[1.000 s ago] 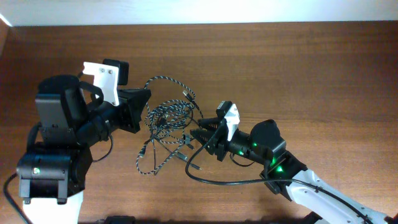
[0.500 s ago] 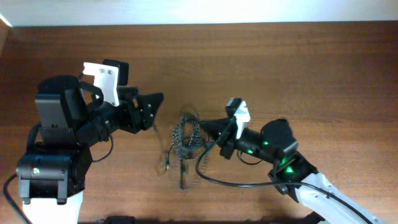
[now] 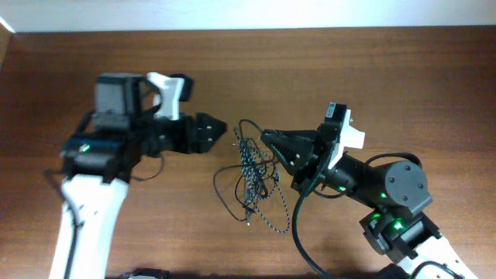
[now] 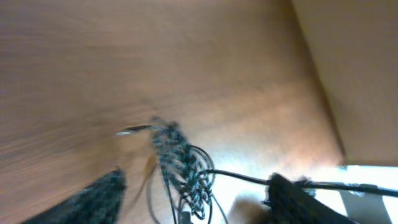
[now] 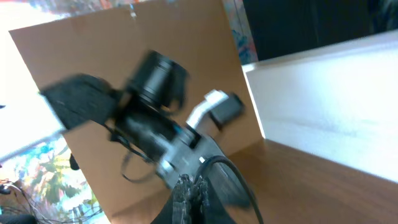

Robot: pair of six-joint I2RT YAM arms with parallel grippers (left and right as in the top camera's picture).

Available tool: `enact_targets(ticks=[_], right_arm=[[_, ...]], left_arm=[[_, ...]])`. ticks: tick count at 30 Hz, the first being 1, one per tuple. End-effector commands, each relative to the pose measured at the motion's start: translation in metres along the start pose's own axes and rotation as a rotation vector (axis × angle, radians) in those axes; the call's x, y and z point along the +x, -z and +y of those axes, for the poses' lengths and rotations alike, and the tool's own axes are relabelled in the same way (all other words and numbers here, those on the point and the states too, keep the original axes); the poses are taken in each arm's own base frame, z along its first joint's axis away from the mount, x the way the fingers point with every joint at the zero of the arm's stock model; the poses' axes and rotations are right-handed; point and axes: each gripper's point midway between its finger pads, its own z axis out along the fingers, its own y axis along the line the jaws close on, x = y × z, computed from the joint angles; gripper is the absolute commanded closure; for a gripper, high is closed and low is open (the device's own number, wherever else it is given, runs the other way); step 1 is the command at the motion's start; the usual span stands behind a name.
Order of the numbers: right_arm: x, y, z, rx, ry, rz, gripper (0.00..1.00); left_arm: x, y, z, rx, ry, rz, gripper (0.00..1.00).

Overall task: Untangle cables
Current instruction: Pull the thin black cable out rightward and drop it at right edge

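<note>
The cables (image 3: 250, 169) hang as one bunch in the middle of the table, a speckled braided cord (image 4: 177, 163) wound among thin black ones (image 3: 224, 191). My right gripper (image 3: 266, 139) is shut on the cables at the top of the bunch. In the right wrist view its pressed fingertips (image 5: 191, 184) show a black cord (image 5: 241, 182) looping out from them. My left gripper (image 3: 220, 132) stands open just left of the bunch. In the blurred left wrist view, the left gripper (image 4: 196, 198) has the bunch between its spread fingers, and one black cord runs past the right finger (image 4: 292, 198).
Brown wooden table (image 3: 403, 77) with a pale wall along its far edge. A thick black robot cord (image 3: 298, 232) curves under my right arm. The lower cable ends hang above the table near the centre front (image 3: 263, 221).
My left gripper has opened, let go of the cables and shifted right. My right gripper has closed on the bunch and lifted it higher as a loose hanging bundle.
</note>
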Motion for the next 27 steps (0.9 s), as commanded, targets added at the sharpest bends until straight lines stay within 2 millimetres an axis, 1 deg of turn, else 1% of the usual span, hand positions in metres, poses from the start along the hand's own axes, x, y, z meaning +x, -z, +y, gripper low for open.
enact_targets(ticks=[1, 3, 4, 6, 7, 8, 9, 10, 11, 12, 13, 14, 15, 16, 17, 18, 19, 20, 23, 25, 26, 27], right_arm=[[-0.021, 0.0, 0.011, -0.03, 0.025, -0.04, 0.96], [-0.021, 0.0, 0.012, -0.033, 0.035, -0.041, 0.96], [-0.021, 0.0, 0.012, -0.033, 0.062, -0.042, 0.96], [-0.022, 0.0, 0.012, -0.033, 0.09, -0.045, 0.96], [-0.02, 0.0, 0.011, -0.029, 0.137, -0.038, 0.96], [-0.013, -0.001, 0.007, -0.015, 0.19, -0.011, 0.96], [-0.009, -0.001, 0.002, 0.007, 0.207, 0.004, 0.96], [-0.009, -0.001, -0.005, 0.047, 0.231, 0.002, 0.96], [-0.011, -0.001, -0.01, 0.072, 0.247, -0.005, 0.96], [-0.012, -0.001, -0.009, 0.074, 0.249, -0.009, 0.96], [-0.016, -0.001, -0.008, 0.072, 0.253, -0.016, 0.96], [-0.019, -0.001, -0.007, 0.07, 0.257, -0.022, 0.96], [-0.02, -0.002, -0.006, 0.069, 0.258, -0.024, 0.96], [-0.021, -0.002, -0.006, 0.069, 0.258, -0.025, 0.96], [-0.021, -0.002, -0.006, 0.068, 0.258, -0.025, 0.96], [-0.02, -0.002, -0.004, 0.059, 0.257, -0.022, 0.96], [-0.019, -0.002, -0.001, 0.041, 0.254, -0.015, 0.96], [-0.017, -0.002, 0.002, 0.022, 0.254, -0.007, 0.96], [-0.01, -0.002, -0.001, 0.031, 0.236, 0.021, 0.96], [-0.007, -0.002, -0.003, 0.035, 0.23, 0.032, 0.96], [-0.007, -0.002, -0.003, 0.036, 0.231, 0.031, 0.96], [-0.008, -0.002, -0.003, 0.035, 0.232, 0.029, 0.96]], left_arm=[[0.017, -0.043, -0.013, 0.106, 0.016, 0.148, 0.35], [0.029, -0.064, -0.013, 0.117, 0.031, 0.226, 0.36], [0.035, -0.07, -0.012, 0.115, 0.041, 0.258, 0.37], [0.044, -0.075, -0.01, 0.111, 0.064, 0.303, 0.38], [0.05, -0.076, -0.003, 0.074, 0.081, 0.329, 0.35], [0.051, -0.075, 0.01, 0.003, 0.094, 0.329, 0.01], [0.048, -0.072, 0.019, -0.032, 0.171, 0.313, 0.01], [0.04, -0.065, 0.034, -0.058, 0.296, 0.281, 0.01], [0.038, -0.061, 0.032, -0.02, 0.335, 0.277, 0.01], [0.039, -0.059, 0.025, 0.03, 0.355, 0.29, 0.01], [0.046, -0.058, 0.017, 0.053, 0.371, 0.322, 0.01], [0.059, -0.058, 0.017, 0.02, 0.389, 0.371, 0.01], [0.07, -0.056, 0.02, -0.016, 0.407, 0.409, 0.01], [0.087, -0.057, 0.025, -0.04, 0.458, 0.461, 0.01], [0.099, -0.063, 0.031, -0.066, 0.553, 0.486, 0.01], [0.104, -0.074, 0.039, -0.083, 0.629, 0.472, 0.01], [0.101, -0.083, 0.045, -0.085, 0.666, 0.437, 0.01], [0.092, -0.094, 0.051, -0.08, 0.709, 0.378, 0.01], [0.08, -0.1, 0.053, -0.079, 0.827, 0.324, 0.01], [0.079, -0.1, 0.052, -0.098, 0.944, 0.32, 0.01], [0.08, -0.102, 0.049, -0.098, 0.941, 0.327, 0.01], [0.089, -0.104, 0.047, -0.123, 0.929, 0.346, 0.03]])
